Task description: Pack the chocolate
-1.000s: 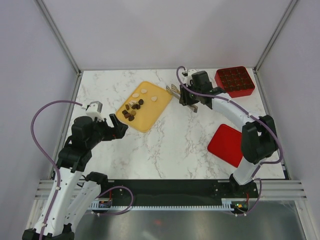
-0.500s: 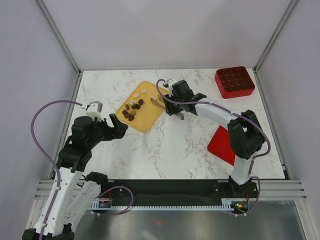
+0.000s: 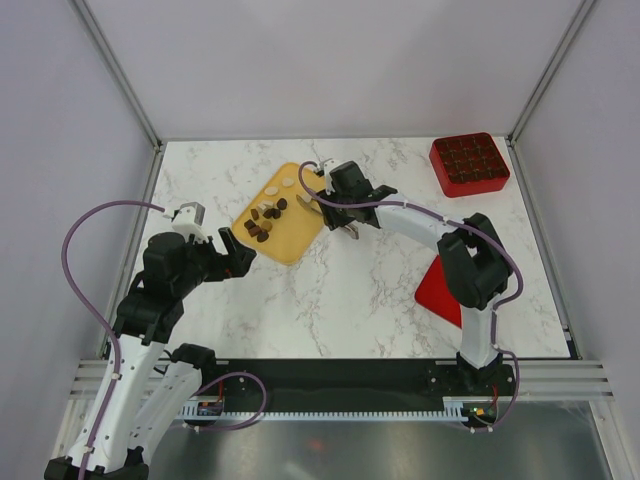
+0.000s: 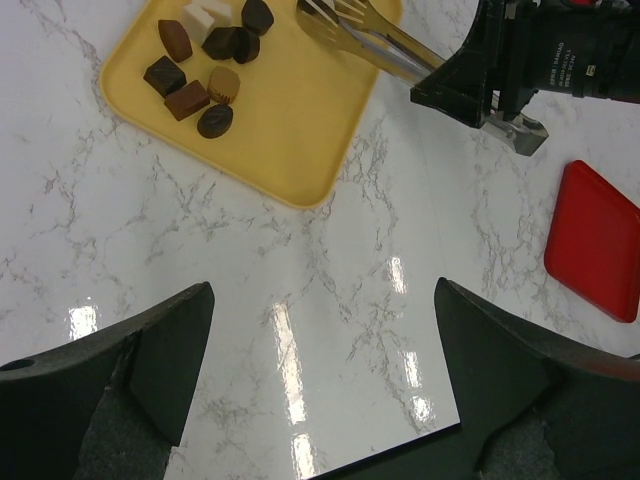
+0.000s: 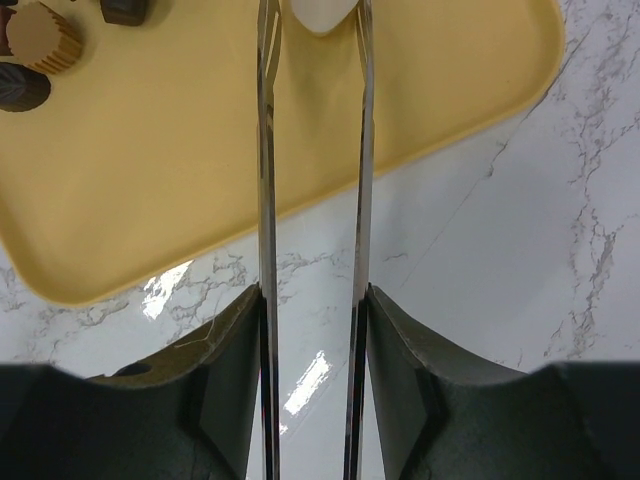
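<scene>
Right gripper (image 5: 313, 335), clamped on tongs (image 5: 266, 180): cream-white chocolate piece (image 5: 320, 12) sits top centre, straight ahead between the parted blades.

1. The left arm (image 3: 150, 300) rises from its base with the elbow bent, its wrist angled forward and to the right.
2. The left tool (image 4: 322, 300) hangs with its two fingers spread wide apart.
3. The right arm (image 3: 430, 220) folds at the elbow and stretches across to the left.
4. The right tool (image 5: 312, 310) clamps its fingers on both arms of metal tongs (image 5: 266, 150), holding them partly squeezed.
</scene>
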Controlling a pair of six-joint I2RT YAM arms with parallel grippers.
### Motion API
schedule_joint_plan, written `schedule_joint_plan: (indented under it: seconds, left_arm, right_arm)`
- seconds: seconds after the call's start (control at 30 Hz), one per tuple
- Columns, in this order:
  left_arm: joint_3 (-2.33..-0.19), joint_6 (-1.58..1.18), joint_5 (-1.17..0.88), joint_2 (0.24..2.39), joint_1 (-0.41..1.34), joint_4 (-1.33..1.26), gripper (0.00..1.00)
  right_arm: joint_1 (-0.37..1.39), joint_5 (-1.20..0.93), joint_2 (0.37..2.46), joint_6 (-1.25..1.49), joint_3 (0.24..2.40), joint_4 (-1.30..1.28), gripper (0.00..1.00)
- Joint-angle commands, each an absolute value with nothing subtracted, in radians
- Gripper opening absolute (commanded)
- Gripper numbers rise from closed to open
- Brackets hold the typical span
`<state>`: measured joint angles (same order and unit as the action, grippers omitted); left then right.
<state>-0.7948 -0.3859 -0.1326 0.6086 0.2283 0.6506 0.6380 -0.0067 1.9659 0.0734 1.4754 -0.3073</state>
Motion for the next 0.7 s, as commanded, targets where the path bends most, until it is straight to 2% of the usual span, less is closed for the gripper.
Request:
schedule_joint_plan:
  seconds: [0.0, 0.17, 0.5, 0.67]
  left_arm:
    - [-0.788, -0.374, -0.120, 0.604, 0.222, 0.621, 1.00]
    - [-0.788, -0.373, -0.120, 0.603, 0.222, 0.620, 1.00]
    - [-0.788, -0.374, -0.120, 0.600, 0.222, 0.620, 1.00]
    - [-0.788, -0.373, -0.120, 0.600, 0.224, 0.621, 1.00]
  right_arm:
    - [0.646, 0.021, 1.973, 0.061, 1.528, -0.288, 0.50]
    - [0.647, 0.043, 1.971, 0.052, 1.532, -0.301, 0.48]
    - [0.646, 0.071, 1.939, 0.051, 1.558, -0.348, 0.38]
    - [0.632, 0.023, 1.905, 0.055, 1.571, -0.362, 0.34]
